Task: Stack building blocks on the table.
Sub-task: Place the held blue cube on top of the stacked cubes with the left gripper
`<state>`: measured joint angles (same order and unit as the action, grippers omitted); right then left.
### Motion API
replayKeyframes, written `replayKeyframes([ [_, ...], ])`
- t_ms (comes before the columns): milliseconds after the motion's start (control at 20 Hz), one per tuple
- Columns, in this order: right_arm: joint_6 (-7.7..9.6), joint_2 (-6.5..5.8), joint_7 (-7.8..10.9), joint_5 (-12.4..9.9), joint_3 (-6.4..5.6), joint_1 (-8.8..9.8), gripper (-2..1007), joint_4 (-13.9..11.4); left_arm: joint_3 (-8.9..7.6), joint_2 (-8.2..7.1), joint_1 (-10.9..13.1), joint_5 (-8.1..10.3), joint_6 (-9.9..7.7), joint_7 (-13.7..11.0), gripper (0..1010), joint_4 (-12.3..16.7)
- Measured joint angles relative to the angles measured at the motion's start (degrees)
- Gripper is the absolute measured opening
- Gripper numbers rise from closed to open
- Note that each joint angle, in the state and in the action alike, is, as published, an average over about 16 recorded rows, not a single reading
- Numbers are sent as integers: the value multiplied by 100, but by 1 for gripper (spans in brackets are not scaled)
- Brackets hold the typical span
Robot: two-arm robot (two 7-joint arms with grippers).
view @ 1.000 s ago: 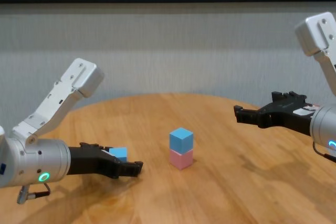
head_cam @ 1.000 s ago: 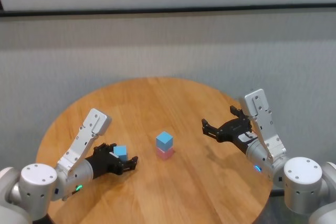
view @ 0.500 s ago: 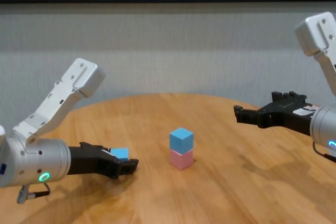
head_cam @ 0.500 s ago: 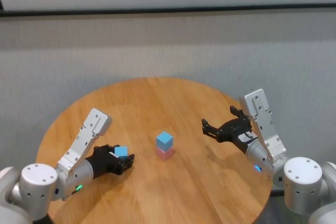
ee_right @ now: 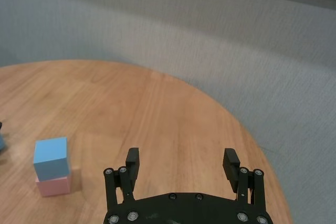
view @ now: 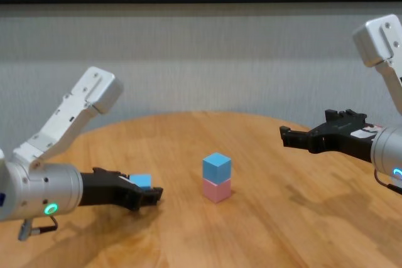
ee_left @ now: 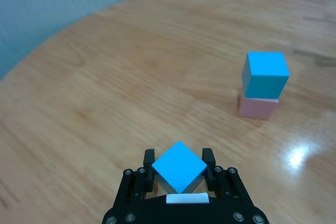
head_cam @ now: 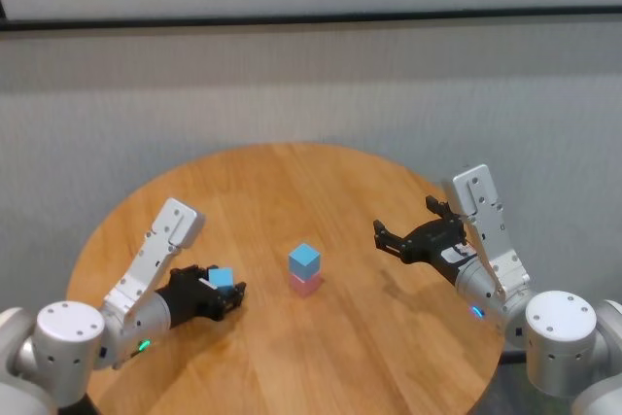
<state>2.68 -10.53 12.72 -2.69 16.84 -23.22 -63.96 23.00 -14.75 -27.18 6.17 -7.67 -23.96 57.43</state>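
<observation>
1. The left gripper has its fingers closed against two opposite corners of the loose blue cube, low on the table; a straight, steady lift looks wise, since a corner grip could let it twist.
2. Farther off, a blue cube tops the pink cube at centre.
3. The right gripper hovers wide open, empty.

light: bright, even, from overhead | glare: white spot on the table beside the pink block | shadows: soft | focus: sharp
</observation>
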Motion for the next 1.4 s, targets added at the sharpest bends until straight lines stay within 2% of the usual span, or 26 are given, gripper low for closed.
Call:
replayKeyframes([
  [200, 0, 0, 0, 0, 0, 0, 1005, 0, -15, -114, 90, -34, -78, 8, 567, 355],
  [600, 0, 0, 0, 0, 0, 0, 1005, 0, -8, -403, 312, -80, -316, -64, 567, 1391],
  [800, 0, 0, 0, 0, 0, 0, 1005, 0, 40, -474, 358, -40, -408, -168, 567, 1798],
  [1050, 0, 0, 0, 0, 0, 0, 1004, 0, 160, -440, 301, 40, -468, -272, 567, 2002],
  [1400, 0, 0, 0, 0, 0, 0, 1004, 0, 423, -287, 93, 40, -396, -328, 567, 1868],
])
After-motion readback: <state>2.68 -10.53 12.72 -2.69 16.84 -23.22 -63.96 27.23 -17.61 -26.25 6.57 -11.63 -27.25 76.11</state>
